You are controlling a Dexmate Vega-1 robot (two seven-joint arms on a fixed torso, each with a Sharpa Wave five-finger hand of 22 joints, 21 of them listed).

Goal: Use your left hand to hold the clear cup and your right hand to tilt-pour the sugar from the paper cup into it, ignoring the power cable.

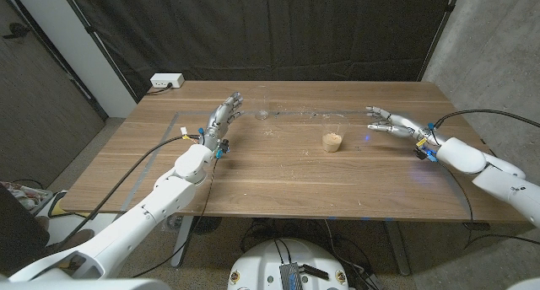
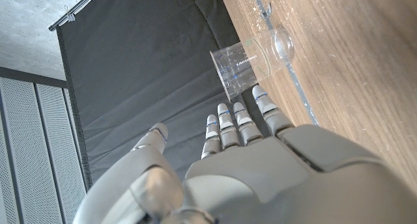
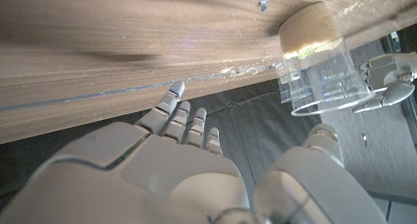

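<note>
Nearest the head camera, the two white arms came in from the bottom corners, the left hand (image 1: pixel 223 115) reaching toward eleven o'clock and the right hand (image 1: pixel 391 121) toward two o'clock over the wooden counter (image 1: pixel 278 185). Both hands held nothing, their fingers (image 2: pixel 229 123) spread apart. An empty clear cup (image 1: pixel 264 107) stood at about twelve o'clock, just beside the left fingertips but apart from them. No paper cup could be made out; the sugar (image 1: pixel 332 142) sat in the bottom of a second transparent cup (image 1: pixel 333 135) near the counter's middle, at roughly one o'clock, near the right hand yet not touched by it. A pale power strip (image 1: pixel 166 82) lay at the far corner around ten o'clock, well apart from both cups. Judged from this, neither grasp had begun. The thin-walled empty cup looked light, so a hard nudge from the left fingers might tip or slide it before they closed round it, and a tilt-pour begun without that cup steadied could scatter sugar over the wood. The left wrist view showed the empty cup's printed marking and its round base, which the head view left too small to read. The right wrist view showed the sugar as a packed tan layer, with the left hand visible beyond the cup's rim.
</note>
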